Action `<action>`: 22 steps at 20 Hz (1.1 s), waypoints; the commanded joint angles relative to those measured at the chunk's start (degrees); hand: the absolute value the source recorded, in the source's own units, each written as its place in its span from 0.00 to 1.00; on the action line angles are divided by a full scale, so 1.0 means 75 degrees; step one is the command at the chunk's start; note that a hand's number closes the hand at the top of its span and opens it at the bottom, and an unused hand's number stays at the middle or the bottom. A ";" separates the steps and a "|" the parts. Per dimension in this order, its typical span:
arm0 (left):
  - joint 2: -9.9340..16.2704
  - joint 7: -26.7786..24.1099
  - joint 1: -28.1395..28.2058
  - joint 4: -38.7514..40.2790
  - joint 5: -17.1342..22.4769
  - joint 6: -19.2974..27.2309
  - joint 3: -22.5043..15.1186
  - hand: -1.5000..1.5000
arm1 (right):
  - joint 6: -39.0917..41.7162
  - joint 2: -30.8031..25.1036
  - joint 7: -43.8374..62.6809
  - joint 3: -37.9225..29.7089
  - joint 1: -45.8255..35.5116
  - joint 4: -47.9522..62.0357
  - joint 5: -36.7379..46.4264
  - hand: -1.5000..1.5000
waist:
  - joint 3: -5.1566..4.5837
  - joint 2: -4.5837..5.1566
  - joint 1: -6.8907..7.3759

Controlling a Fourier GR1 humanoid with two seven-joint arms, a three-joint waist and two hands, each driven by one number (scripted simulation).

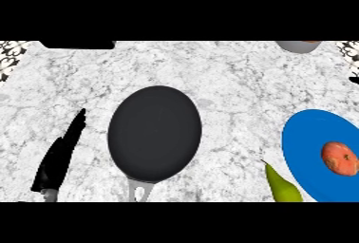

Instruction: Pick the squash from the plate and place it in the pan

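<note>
The round orange-red squash (340, 158) lies on the blue round plate (308, 142) at the right side of the view, toward the plate's right part, untouched and with nothing curled round it. Just beside the plate's lower left rim, on the white-and-grey marbled desk (231, 71), rests a yellow-green pear-shaped fruit (282, 186) with a thin stem pointing up and left. Well apart to the left sits the dark grey oval pan (154, 134), nothing in it, its pale metal handle (141, 191) pointing toward the lower edge. Further left is the robot's left hand (60, 154), black, fingers straight and relaxed, resting above the desk near the lower left and holding nothing. The right hand shows only a black tip at the right edge of the view, so its state is unknown. At the far edge a grey bowl-like object (299, 45) is cut off by the frame, and a dark flat shape (77, 44) sits at the top left. No step of the pick appears begun. The likely risks, as I judge them: a round squash may roll on the smooth plate when fingers close on it; a hand coming in from the lower right could knock the fruit beside the plate; and carrying across the gap, a low pass might catch the pan's rim.
</note>
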 commanded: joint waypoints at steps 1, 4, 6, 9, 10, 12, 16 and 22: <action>-0.0005 0.0510 0.0083 -0.0492 -0.0010 -0.0003 0.0011 0.50 | 0.0736 0.0353 -0.0238 0.0571 -0.0180 -0.0116 0.0449 0.00 | 0.0003 -0.0017 -0.0022; 0.0016 0.0273 0.0151 -0.0346 -0.0056 -0.0137 0.0160 0.50 | 0.0996 0.0344 0.0248 0.0594 -0.0479 -0.0514 0.0495 0.00 | -0.0003 -0.0030 -0.0080; -0.0178 0.0273 0.0099 -0.0344 -0.0072 -0.0018 0.0185 0.50 | 0.0827 0.0080 -0.0326 0.0873 -0.0310 -0.0503 0.1059 0.00 | 0.0002 -0.0025 -0.0097; -0.0190 0.0247 0.0241 -0.0446 -0.0224 -0.0055 0.0087 0.50 | 0.0836 0.0111 -0.0060 0.1289 -0.0614 -0.0561 0.1633 0.00 | 0.0002 -0.0013 -0.0041; -0.0410 0.0123 0.0291 -0.0330 -0.0334 0.0080 -0.0013 0.50 | 0.0602 0.0398 0.0370 0.1424 -0.0370 -0.1018 0.1679 0.00 | -0.0002 -0.0030 -0.0116; -0.0043 0.0092 0.0430 -0.0334 -0.0080 -0.0275 0.0412 0.50 | 0.0777 0.0094 0.0352 0.1342 -0.0115 -0.1377 0.1713 0.00 | -0.0004 -0.0049 -0.0171; 0.0019 0.0000 -0.0012 -0.0010 0.0007 -0.0628 0.0730 0.50 | 0.0594 0.0742 0.0746 0.1591 -0.0101 -0.1300 0.2194 0.00 | -0.0004 -0.0028 -0.0165; -0.0429 0.0140 0.0383 -0.0438 -0.0525 -0.0368 0.0546 0.50 | 0.0768 0.0839 0.0925 0.1309 0.0334 -0.1713 0.2616 0.00 | -0.0002 -0.0035 -0.0160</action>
